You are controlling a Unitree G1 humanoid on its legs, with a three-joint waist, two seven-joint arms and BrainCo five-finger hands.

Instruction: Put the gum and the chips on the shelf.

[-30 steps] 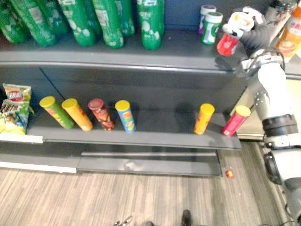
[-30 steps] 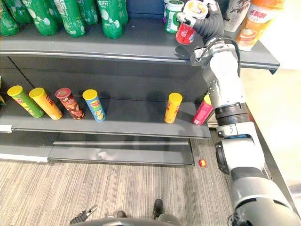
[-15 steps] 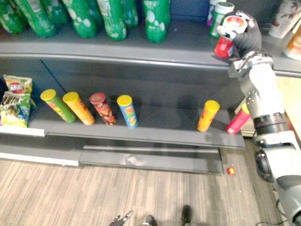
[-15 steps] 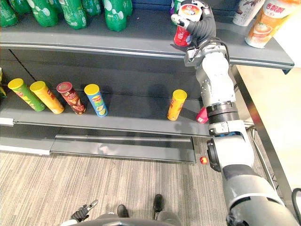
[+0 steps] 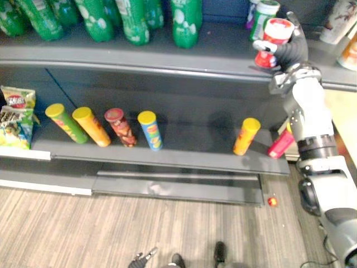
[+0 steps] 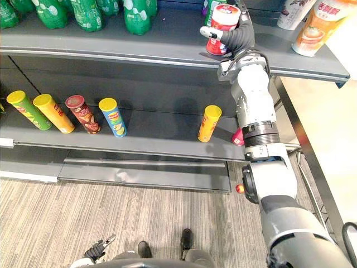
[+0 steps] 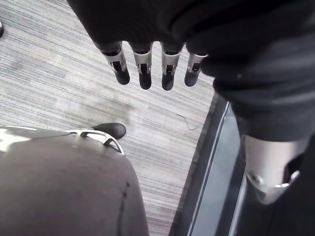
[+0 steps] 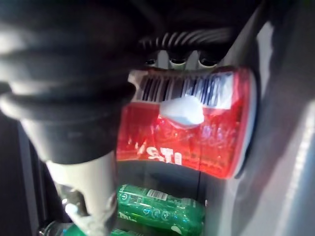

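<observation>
The right hand (image 6: 239, 40) is curled round a red gum canister (image 6: 222, 27), thumb on one side and fingers wrapped behind it. The canister is a short, glossy plastic cylinder with a white lid closed on top, so its contents cannot be seen; the right wrist view shows a white barcode panel on its side. It stands upright at the front edge of the dark, smooth top shelf (image 6: 162, 42). Whether its base touches the shelf cannot be told.

Just behind the hand stands another gum canister, green with a white lid (image 5: 263, 15). Further to the hand's left is a row of green plastic bottles (image 5: 183, 22). To its right are two tall printed cups (image 6: 320, 25).

Below the hand, on the lower shelf (image 5: 195, 148), capped chip tubes stand upright. A yellow tube (image 5: 245, 136) and a pink tube (image 5: 280, 144) are nearest under the arm. Four more tubes, green, orange, dark red and blue (image 5: 149, 129), stand well to the left. Crinkled chip bags (image 5: 13, 118) sit at the far left end.

The left hand (image 7: 144, 70) hangs with its fingers straight and apart over the striped carpet floor (image 7: 59, 83).
</observation>
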